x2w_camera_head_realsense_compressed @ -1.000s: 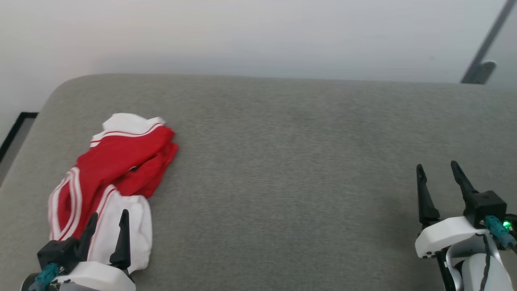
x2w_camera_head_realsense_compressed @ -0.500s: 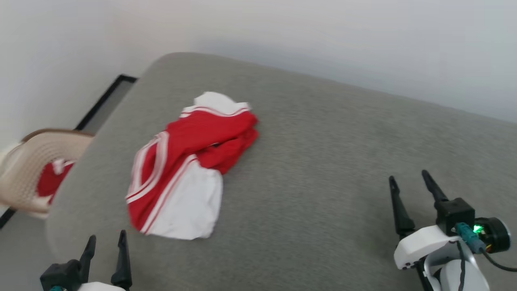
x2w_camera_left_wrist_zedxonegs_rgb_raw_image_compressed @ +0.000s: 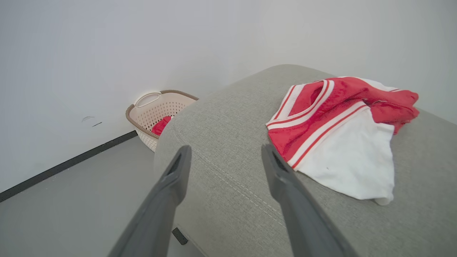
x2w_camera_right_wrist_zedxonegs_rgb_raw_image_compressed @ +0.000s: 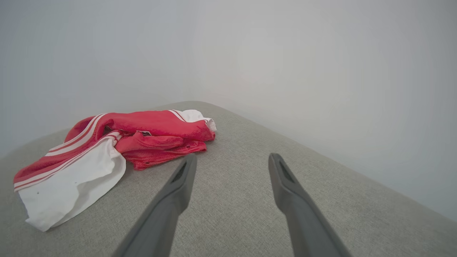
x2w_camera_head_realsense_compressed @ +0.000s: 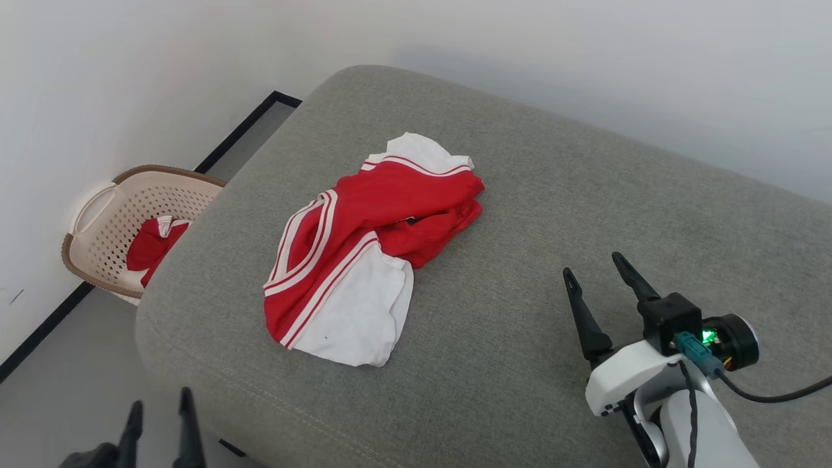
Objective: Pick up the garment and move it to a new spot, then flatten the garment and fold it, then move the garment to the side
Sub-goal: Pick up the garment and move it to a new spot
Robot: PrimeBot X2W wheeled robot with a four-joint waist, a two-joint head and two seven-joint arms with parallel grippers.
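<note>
The garment (x2w_camera_head_realsense_compressed: 364, 247) lies crumpled on the grey cushioned surface (x2w_camera_head_realsense_compressed: 585, 214), red with white sleeves and striped trim; it also shows in the left wrist view (x2w_camera_left_wrist_zedxonegs_rgb_raw_image_compressed: 335, 121) and the right wrist view (x2w_camera_right_wrist_zedxonegs_rgb_raw_image_compressed: 107, 150). Its lettering is hidden. My left gripper (x2w_camera_head_realsense_compressed: 159, 409) stands open at the lower left, off the cushion's near-left corner, apart from the cloth. My right gripper (x2w_camera_head_realsense_compressed: 591, 263) stands open over the cushion, to the right of the garment, with nothing between its fingers.
A beige perforated laundry basket (x2w_camera_head_realsense_compressed: 104, 208) stands on the floor against the wall at the left, with another red-and-white cloth (x2w_camera_head_realsense_compressed: 153, 244) inside. The cushion's rounded left edge (x2w_camera_head_realsense_compressed: 169, 286) drops to grey floor (x2w_camera_head_realsense_compressed: 65, 383). White walls close the back.
The head camera has swung left, so the whole picture shifted right and the basket came into sight. My left gripper now sits lower in the picture, off the garment.
</note>
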